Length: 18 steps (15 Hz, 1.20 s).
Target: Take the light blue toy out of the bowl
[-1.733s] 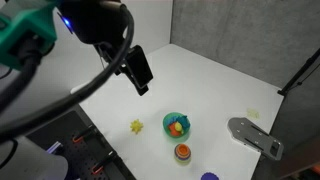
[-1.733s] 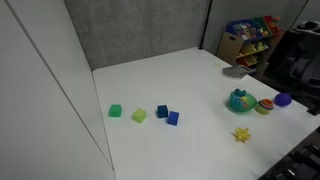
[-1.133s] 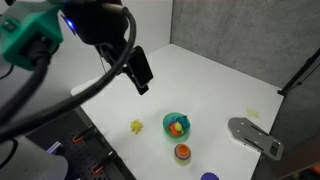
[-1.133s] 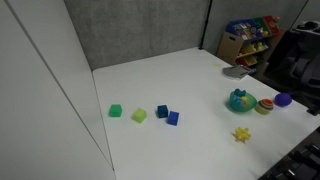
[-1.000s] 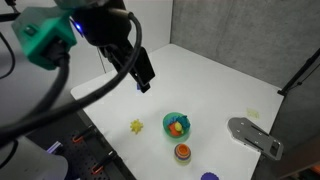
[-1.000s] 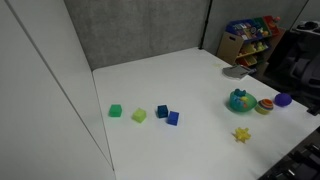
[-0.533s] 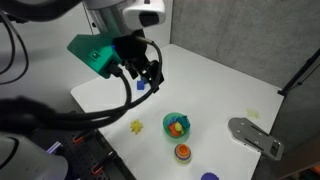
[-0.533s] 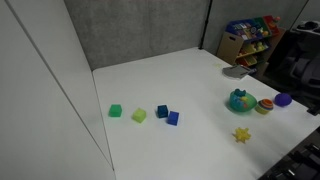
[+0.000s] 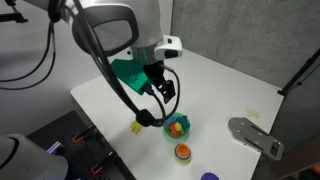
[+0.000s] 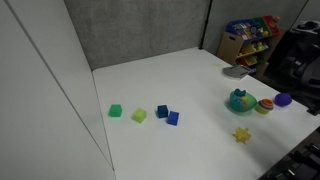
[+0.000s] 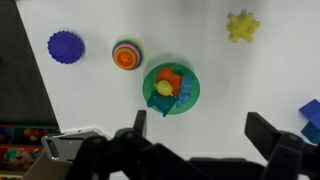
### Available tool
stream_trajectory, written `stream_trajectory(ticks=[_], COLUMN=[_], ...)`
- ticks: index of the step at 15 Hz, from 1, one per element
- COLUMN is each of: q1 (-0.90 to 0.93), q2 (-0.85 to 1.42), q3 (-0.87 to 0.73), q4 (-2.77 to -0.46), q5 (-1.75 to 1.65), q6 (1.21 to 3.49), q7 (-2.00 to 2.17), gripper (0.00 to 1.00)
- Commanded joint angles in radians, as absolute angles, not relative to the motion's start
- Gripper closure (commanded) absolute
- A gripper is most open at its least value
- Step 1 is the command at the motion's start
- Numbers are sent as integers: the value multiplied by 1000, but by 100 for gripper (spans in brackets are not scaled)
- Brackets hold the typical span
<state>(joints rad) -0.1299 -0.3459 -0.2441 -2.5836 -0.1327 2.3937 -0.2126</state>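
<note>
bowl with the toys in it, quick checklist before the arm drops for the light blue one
1. Fingers spread apart: ok.
2. Small light blue toy sits in the round teal-green bowl: ok.
3. Gripper centred over the bowl: not ok; in the wrist view the bowl lies ahead of the fingers, not between them.
4. Toy free of the yellow ball and orange piece packed beside it: cannot tell.
5. Orange-red ringed toy and yellow spiky toy apart from the bowl: ok.
</note>
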Motion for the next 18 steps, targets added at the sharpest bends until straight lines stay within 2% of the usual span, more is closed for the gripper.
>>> stream_trajectory(ticks=[1, 18], q1=[-133, -205], q2=[-173, 583], q3=[-230, -107], q4=[-2499, -2099], q5=[-98, 61], q6=[2453, 2615], q7=[-203, -193], gripper=[0, 0])
